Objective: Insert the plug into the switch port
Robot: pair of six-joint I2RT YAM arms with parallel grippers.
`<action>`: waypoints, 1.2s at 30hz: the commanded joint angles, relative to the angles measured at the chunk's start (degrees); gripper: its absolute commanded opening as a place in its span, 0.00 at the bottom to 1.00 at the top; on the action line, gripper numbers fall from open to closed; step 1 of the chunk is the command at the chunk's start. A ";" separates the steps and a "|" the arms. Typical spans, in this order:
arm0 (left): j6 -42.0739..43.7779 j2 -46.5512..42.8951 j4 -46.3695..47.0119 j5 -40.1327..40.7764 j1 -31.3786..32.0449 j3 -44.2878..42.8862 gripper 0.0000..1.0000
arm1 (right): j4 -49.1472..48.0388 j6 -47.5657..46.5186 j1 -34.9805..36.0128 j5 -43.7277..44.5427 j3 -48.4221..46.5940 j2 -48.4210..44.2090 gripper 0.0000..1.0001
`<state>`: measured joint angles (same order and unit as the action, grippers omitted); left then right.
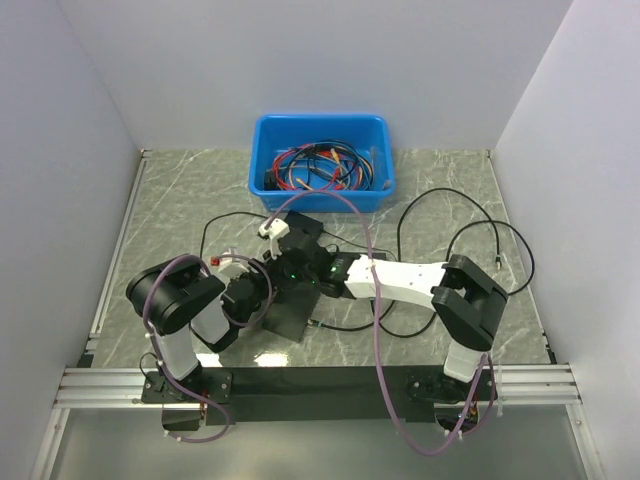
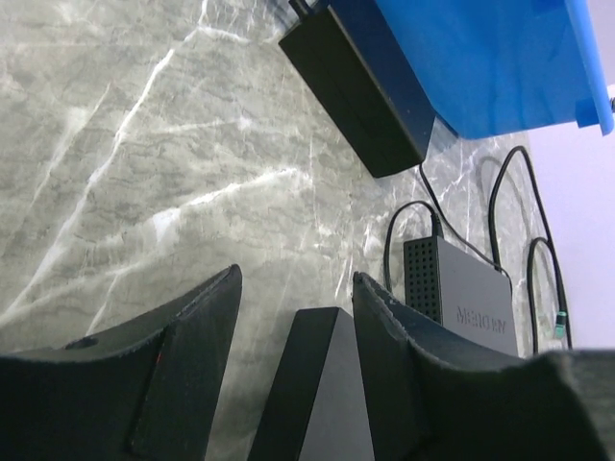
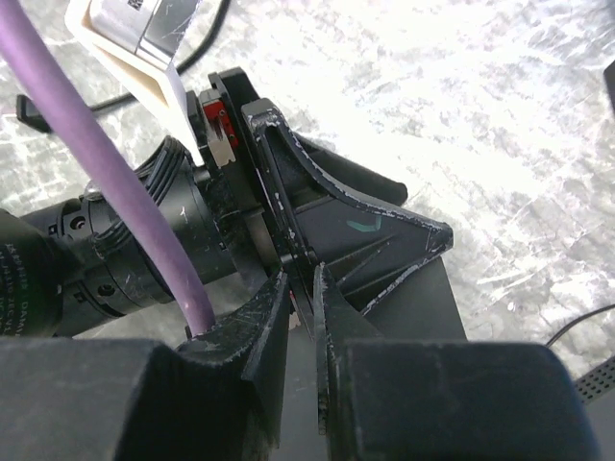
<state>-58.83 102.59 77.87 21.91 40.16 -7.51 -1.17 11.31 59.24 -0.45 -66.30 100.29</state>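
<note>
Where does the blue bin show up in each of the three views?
Top external: blue bin at top centre, at the far end of the table.
Left wrist: top right corner, cropped.
Right wrist: not in view.
Shared landmark: the grey marbled tabletop.

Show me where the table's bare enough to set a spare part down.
Bare: far-left table between the blue bin and the left wall; also the far-right corner behind the black cable loops. Crowded: the middle, where left arm and right arm meet over black boxes, and the right side under those cables.
</note>
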 commanded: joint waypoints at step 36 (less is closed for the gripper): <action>6.62 -32.09 -62.39 -10.22 7.91 -6.64 0.69 | -9.39 18.12 6.76 16.27 37.82 -33.94 0.70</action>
<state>-53.71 71.96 28.23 10.15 47.83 -13.21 -13.89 25.54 64.73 14.85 -29.30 66.46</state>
